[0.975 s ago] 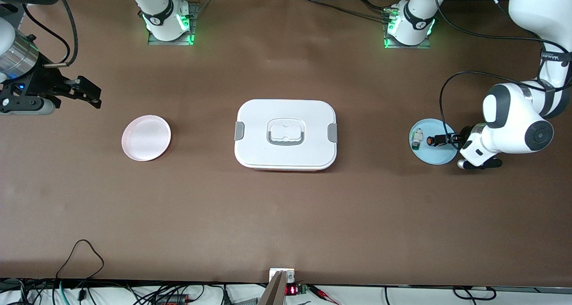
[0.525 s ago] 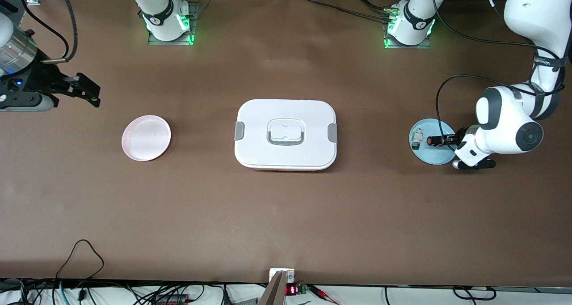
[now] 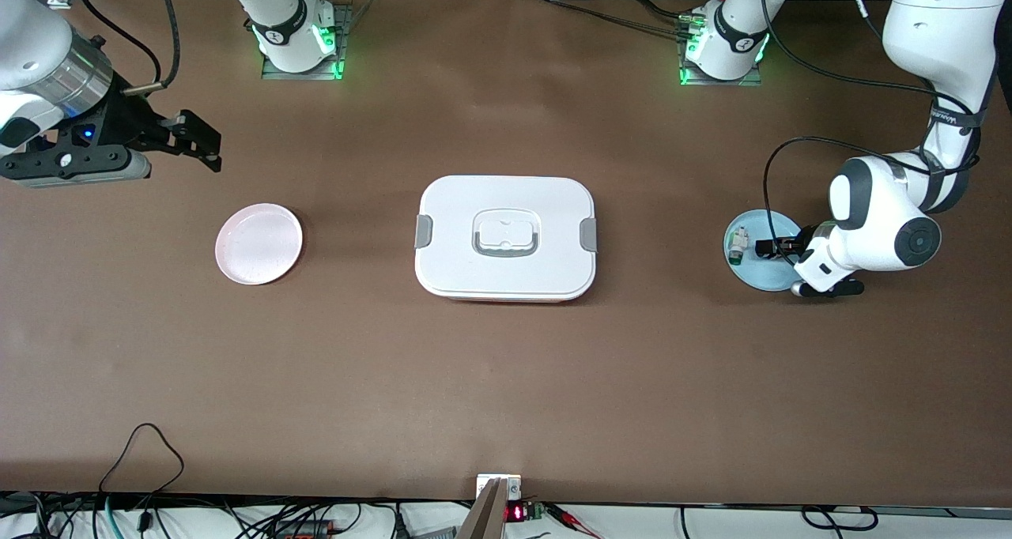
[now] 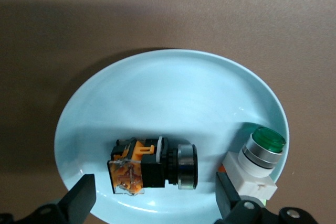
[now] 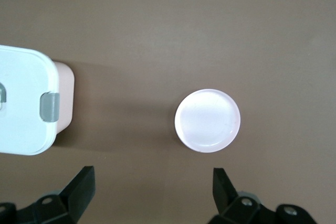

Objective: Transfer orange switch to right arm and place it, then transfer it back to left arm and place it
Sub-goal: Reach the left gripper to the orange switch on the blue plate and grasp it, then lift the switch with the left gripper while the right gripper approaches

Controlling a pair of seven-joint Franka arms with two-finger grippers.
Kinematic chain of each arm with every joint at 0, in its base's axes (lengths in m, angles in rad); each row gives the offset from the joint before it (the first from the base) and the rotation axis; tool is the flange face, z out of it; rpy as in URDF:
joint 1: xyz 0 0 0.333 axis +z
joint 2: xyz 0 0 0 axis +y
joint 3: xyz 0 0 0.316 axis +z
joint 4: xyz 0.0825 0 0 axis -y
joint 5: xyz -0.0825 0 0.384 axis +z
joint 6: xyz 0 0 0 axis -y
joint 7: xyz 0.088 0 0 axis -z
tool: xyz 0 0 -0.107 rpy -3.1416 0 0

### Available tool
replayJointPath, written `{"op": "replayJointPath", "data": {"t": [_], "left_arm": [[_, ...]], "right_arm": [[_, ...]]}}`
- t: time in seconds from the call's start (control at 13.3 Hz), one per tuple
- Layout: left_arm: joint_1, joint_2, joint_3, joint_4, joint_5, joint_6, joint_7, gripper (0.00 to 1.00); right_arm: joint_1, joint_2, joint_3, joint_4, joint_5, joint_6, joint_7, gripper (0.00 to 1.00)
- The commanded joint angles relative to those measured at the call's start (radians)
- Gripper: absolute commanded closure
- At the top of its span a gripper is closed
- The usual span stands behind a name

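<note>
The orange switch (image 4: 152,166) lies on its side on the light blue plate (image 4: 173,93), a black body with an orange end. My left gripper (image 4: 156,199) is open and low over this plate, with one finger on each side of the switch and not touching it. In the front view the left gripper (image 3: 777,248) is over the plate at the left arm's end, with the switch (image 3: 764,248) between its fingers. The white box (image 3: 506,239) stands closed at mid table. My right gripper (image 3: 198,140) is open and empty, up over bare table close to the pink plate (image 3: 258,243).
A white-and-green part (image 4: 257,161) lies on the blue plate beside the switch, close to one left finger. The right wrist view shows the pink plate (image 5: 208,120) and a corner of the box (image 5: 23,108). Cables lie along the table's front edge.
My left gripper has come down lower over the blue plate so its fingers now straddle the switch. My right gripper has swung from the table's end toward the box.
</note>
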Motion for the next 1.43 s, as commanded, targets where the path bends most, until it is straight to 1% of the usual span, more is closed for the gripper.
{"op": "replayJointPath", "data": {"t": [0.0, 0.07, 0.15, 0.22, 0.3, 0.38, 0.45, 0.53, 0.6, 0.67, 0.75, 0.82, 0.9, 0.97, 1.12, 1.27, 1.35], "left_arm": [[0.001, 0.003, 0.003, -0.009, -0.009, 0.019, 0.026, 0.00], [0.001, 0.003, 0.003, -0.009, -0.009, 0.019, 0.026, 0.01], [0.001, 0.003, 0.003, -0.009, -0.008, 0.019, 0.026, 0.08], [0.003, 0.003, 0.002, -0.009, -0.008, 0.019, 0.027, 0.18], [0.007, 0.003, 0.002, -0.009, -0.008, 0.019, 0.038, 0.33], [0.009, 0.003, 0.002, -0.009, -0.008, 0.019, 0.067, 0.52], [0.009, 0.003, 0.003, -0.009, -0.008, 0.016, 0.081, 0.64], [0.009, 0.002, 0.003, -0.006, -0.008, 0.012, 0.084, 0.76], [0.009, -0.003, 0.002, -0.003, -0.008, 0.010, 0.084, 0.83], [0.009, -0.008, 0.002, 0.000, -0.008, 0.005, 0.084, 0.86], [0.009, -0.014, 0.002, 0.002, -0.008, 0.004, 0.084, 0.89], [0.009, -0.029, 0.002, 0.006, -0.008, -0.011, 0.085, 0.96], [0.003, -0.050, 0.002, 0.017, -0.006, -0.042, 0.084, 0.99], [-0.005, -0.075, 0.002, 0.038, -0.006, -0.085, 0.084, 1.00], [-0.005, -0.106, -0.024, 0.106, 0.000, -0.198, 0.082, 1.00], [-0.006, -0.135, -0.038, 0.187, 0.000, -0.342, 0.082, 1.00], [-0.005, -0.139, -0.073, 0.244, -0.002, -0.420, 0.069, 1.00]], "right_arm": [[-0.009, -0.011, -0.011, -0.003, 0.049, -0.037, -0.005, 0.00], [-0.018, -0.009, -0.017, -0.003, 0.059, -0.045, -0.005, 0.00], [-0.031, -0.009, -0.021, -0.003, 0.059, -0.046, -0.007, 0.00], [-0.042, -0.008, -0.024, -0.003, 0.060, -0.046, -0.008, 0.00], [-0.053, -0.006, -0.026, -0.003, 0.059, -0.045, -0.010, 0.00], [-0.067, -0.006, -0.026, -0.002, 0.060, -0.045, -0.031, 0.01], [-0.079, -0.003, -0.027, 0.001, 0.059, -0.043, -0.074, 0.01], [-0.093, 0.002, -0.027, 0.001, 0.059, -0.045, -0.091, 0.01], [-0.101, 0.002, -0.027, 0.003, 0.060, -0.045, -0.093, 0.01], [-0.104, 0.003, -0.027, 0.003, 0.065, -0.043, -0.090, 0.01], [-0.104, 0.003, -0.027, 0.003, 0.119, -0.036, -0.088, 0.01], [-0.105, 0.003, -0.030, 0.003, 0.219, -0.034, -0.077, 0.01], [-0.104, 0.015, -0.034, 0.003, 0.291, -0.028, -0.074, 0.01], [-0.102, 0.026, -0.032, 0.003, 0.350, -0.016, -0.071, 0.01], [-0.105, 0.058, -0.034, 0.003, 0.521, 0.033, -0.070, 0.00], [-0.104, 0.093, -0.034, 0.006, 0.676, 0.059, -0.070, 0.00], [-0.098, 0.101, -0.032, 0.006, 0.744, 0.076, -0.070, 0.01]]}}
